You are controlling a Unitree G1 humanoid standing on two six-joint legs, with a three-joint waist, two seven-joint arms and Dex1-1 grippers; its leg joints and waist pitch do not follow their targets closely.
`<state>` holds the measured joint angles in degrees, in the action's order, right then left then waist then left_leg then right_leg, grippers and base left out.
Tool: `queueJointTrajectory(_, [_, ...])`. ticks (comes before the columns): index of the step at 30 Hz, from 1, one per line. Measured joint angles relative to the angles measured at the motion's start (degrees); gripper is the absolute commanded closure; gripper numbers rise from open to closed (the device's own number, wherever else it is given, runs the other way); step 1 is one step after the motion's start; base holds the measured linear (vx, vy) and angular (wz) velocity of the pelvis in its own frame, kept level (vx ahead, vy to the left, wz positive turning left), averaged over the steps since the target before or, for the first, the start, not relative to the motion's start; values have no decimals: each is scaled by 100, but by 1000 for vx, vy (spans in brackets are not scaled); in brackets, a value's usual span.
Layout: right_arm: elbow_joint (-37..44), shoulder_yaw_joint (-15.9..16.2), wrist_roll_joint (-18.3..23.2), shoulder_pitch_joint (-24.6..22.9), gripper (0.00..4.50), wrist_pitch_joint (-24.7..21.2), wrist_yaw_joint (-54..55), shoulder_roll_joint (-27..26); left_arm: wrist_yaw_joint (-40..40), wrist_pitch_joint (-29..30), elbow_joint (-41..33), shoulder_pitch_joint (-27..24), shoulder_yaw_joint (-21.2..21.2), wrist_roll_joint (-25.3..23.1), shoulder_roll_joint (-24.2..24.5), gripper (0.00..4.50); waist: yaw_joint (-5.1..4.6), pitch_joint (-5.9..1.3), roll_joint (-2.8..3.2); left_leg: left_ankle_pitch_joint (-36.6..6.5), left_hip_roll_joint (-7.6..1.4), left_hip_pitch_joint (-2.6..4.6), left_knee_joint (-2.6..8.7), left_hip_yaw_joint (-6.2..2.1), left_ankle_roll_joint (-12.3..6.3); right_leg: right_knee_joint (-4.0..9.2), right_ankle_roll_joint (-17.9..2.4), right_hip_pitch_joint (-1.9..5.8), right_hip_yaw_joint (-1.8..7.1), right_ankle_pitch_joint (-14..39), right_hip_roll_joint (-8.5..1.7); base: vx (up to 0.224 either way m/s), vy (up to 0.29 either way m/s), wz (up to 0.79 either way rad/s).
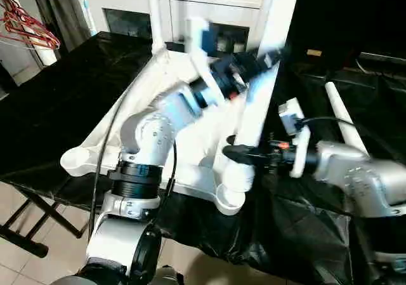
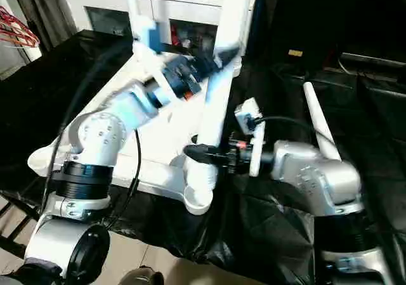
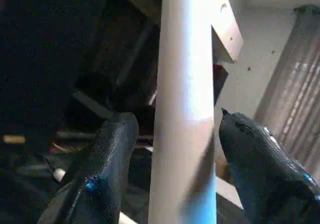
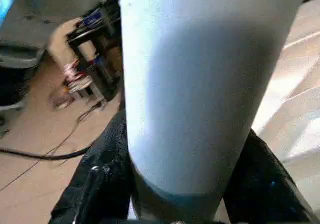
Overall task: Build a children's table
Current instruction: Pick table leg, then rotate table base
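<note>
Table top: the white plastic rectangular table top, ribbed underside up, lies on the black-draped worktop, its round corner sockets at the edges.
Held leg: a long white tapered plastic tube leg is held just above the near corner socket, its long axis rising toward 12 o'clock with a slight lean to 1 o'clock.
Left gripper: the left gripper meets the leg high up; in the left wrist view the smooth tube runs between the two black fingers, with a gap showing on each side, so they stand released around it.
Right gripper: the right gripper is low on the same leg, just above the socket; in the right wrist view the black fingers press both sides of the tube, clenched on it.
Far leg: another white tube leg stands upright in the far corner socket, at 12 o'clock.
Loose leg: a third white tube leg lies flat on the worktop at 3 o'clock, thin end toward 11 o'clock.
Background: a white cabinet with glass doors behind the worktop.
</note>
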<state>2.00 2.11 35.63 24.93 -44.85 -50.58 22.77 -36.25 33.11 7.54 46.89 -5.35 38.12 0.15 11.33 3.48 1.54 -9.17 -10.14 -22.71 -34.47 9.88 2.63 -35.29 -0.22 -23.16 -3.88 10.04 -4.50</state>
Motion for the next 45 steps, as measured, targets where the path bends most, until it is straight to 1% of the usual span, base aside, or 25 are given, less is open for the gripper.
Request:
queueJointTrajectory(2, [7,-30,-66,-30,262,129,163,-60,-111,-11,-96,-31,-61,13,217,145,1,-2,3,0,0,2,0,0,0,0,0,0,0,0,0,0,0,0])
queueJointTrajectory(5, [81,-29,-242,-231,262,309,332,-93,-511,-5,-324,-282,-81,24,713,145,0,-4,6,0,0,2,2,0,1,2,2,1,0,1,0,0,0,0])
queueJointTrajectory(6, [186,-28,-315,-331,262,367,457,-168,-822,-7,-462,-498,40,-51,1078,145,-15,-4,9,-1,0,5,4,0,1,1,4,0,1,3,0,0,0,0])
queueJointTrajectory(7, [224,-24,-372,-382,262,419,542,-207,-994,-9,-492,-630,85,-126,1280,145,-20,-4,9,-1,0,6,7,0,1,1,5,-1,1,3,0,0,0,0])
queueJointTrajectory(8, [244,-15,-450,-418,262,505,659,-254,-1192,-8,-539,-776,184,-201,1500,145,-19,-4,9,0,0,6,10,0,2,2,5,-3,1,3,1,0,0,0])
queueJointTrajectory(9, [265,-6,-611,-471,262,703,856,-352,-1495,-6,-683,-1017,367,-303,1840,145,-22,-5,9,0,0,9,12,0,3,0,5,-3,3,4,1,0,0,0])
queueJointTrajectory(10, [272,2,-745,-519,262,869,1003,-410,-1717,-8,-765,-1186,503,-370,2074,145,-24,-5,10,-1,0,10,13,0,4,1,7,-3,3,5,1,0,0,0])
queueJointTrajectory(12, [270,68,-1142,-654,262,1331,1377,-505,-2220,-91,-970,-1590,870,-612,2642,145,-25,-5,9,-1,2,11,19,1,5,2,38,-5,4,24,1,0,0,0])
queueJointTrajectory(14, [214,69,-1385,-736,262,1546,1710,-580,-2581,-243,-1034,-1857,1200,-888,3045,145,-14,-5,9,-1,3,11,22,1,5,2,41,-3,7,25,1,0,0,0])
queueJointTrajectory(16, [178,44,-1544,-765,262,1645,2019,-673,-2858,-508,-1026,-2045,1560,-1258,3302,145,-13,-4,10,-1,7,13,24,1,6,2,42,-1,13,26,1,0,0,0])
queueJointTrajectory(18, [181,32,-1614,-808,262,1711,2227,-773,-2997,-837,-950,-2119,1917,-1631,3428,145,-15,-4,10,-1,8,21,24,2,5,1,42,5,16,26,1,0,0,0])
queueJointTrajectory(20, [187,32,-1682,-897,262,1816,2345,-824,-3067,-1131,-781,-2155,2174,-1961,3503,145,-24,-4,10,-1,8,27,26,2,6,1,43,7,17,26,1,0,0,0])
queueJointTrajectory(21, [195,36,-1802,-987,262,1900,2443,-855,-3094,-1422,-517,-2152,2406,-2286,3567,145,-30,-4,11,-1,11,43,32,2,6,2,44,15,21,27,1,0,0,0])
queueJointTrajectory(25, [210,70,-1985,-1200,262,2046,2504,-840,-3069,-2031,287,-2147,2810,-2914,3524,145,-75,-4,12,0,12,48,41,2,7,1,44,13,22,27,1,0,0,0])
queueJointTrajectory(26, [213,76,-2004,-1225,262,2057,2505,-840,-3043,-2126,433,-2127,2855,-2998,3495,173,-91,-3,13,0,12,48,41,2,8,0,44,13,21,27,1,0,0,0])
queueJointTrajectory(27, [225,81,-2030,-1242,262,2067,2509,-837,-3015,-2249,640,-2072,2906,-3096,3446,180,-114,-3,13,0,12,49,43,2,8,-1,43,13,21,26,1,0,0,0])
queueJointTrajectory(29, [244,94,-2042,-1258,262,2078,2510,-836,-2969,-2358,848,-1967,2933,-3185,3403,185,-151,-3,12,0,12,50,43,2,8,-3,41,14,21,25,1,0,0,0])
queueJointTrajectory(30, [257,98,-2044,-1280,262,2087,2516,-836,-2966,-2417,942,-1900,2934,-3228,3386,200,-170,-5,15,0,12,52,44,2,8,-4,40,14,21,24,1,0,0,0])
queueJointTrajectory(31, [287,98,-2045,-1320,262,2090,2527,-832,-2970,-2460,1019,-1851,2933,-3232,3364,200,-178,-6,16,0,12,52,44,2,8,-4,39,15,21,24,1,0,0,0])
queueJointTrajectory(32, [299,103,-2045,-1342,262,2091,2529,-833,-2970,-2481,1054,-1827,2933,-3235,3360,225,-185,-6,18,0,12,52,44,2,8,-5,37,14,21,22,1,0,0,0])
queueJointTrajectory(34, [302,103,-2054,-1355,262,2104,2551,-829,-3069,-2549,1224,-1774,2935,-3235,3306,225,-200,-8,21,0,12,53,44,2,8,-6,34,14,21,21,1,0,0,0])
queueJointTrajectory(36, [304,103,-2059,-1356,262,2138,2560,-829,-3150,-2616,1385,-1753,2935,-3234,3259,235,-210,-8,24,0,11,53,44,2,8,-9,31,12,20,19,1,0,0,0])
queueJointTrajectory(38, [309,102,-2063,-1359,262,2159,2561,-837,-3270,-2672,1567,-1691,2935,-3232,3245,262,-226,-7,26,0,11,53,46,2,8,-9,30,12,20,18,1,0,0,0])
queueJointTrajectory(40, [311,101,-2064,-1362,262,2174,2560,-841,-3389,-2686,1659,-1660,2929,-3231,3251,272,-243,-8,27,0,11,53,47,2,8,-9,29,12,20,18,1,0,0,0])
queueJointTrajectory(45, [321,100,-2063,-1373,262,2175,2549,-842,-3560,-2734,1907,-1587,2929,-3231,3247,322,-257,-8,30,0,11,53,47,3,9,-7,24,12,20,15,1,0,0,0])
